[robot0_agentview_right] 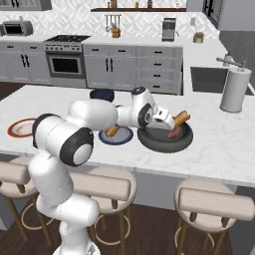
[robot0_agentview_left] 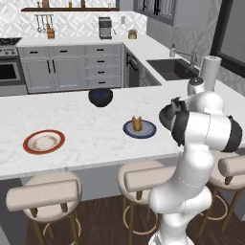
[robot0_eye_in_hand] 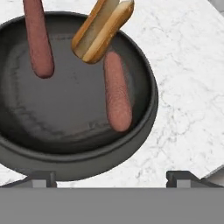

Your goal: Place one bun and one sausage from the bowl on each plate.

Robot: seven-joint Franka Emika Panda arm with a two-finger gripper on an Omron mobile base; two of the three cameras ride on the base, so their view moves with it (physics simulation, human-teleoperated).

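I'm hovering fingers [robot0_eye_in_hand: 112,177] released over bowl [robot0_eye_in_hand: 144,127]: sausages and one bun [robot0_eye_in_hand: 103,30] ahead (blue plate [robot0_agentview_left: 148,131] bunned, red plate [robot0_agentview_left: 29,146] waiting).

Dark bowl [robot0_eye_in_hand: 26,148] holds two sausages [robot0_eye_in_hand: 117,92] and a bun [robot0_eye_in_hand: 103,30].

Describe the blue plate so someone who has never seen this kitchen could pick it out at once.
On the white marble island counter, look beside the wide dark grey bowl under the robot's hand. The blue plate lies flat there with a bun on it. The other plate, red-rimmed with a cream centre, lies apart with no food on it.
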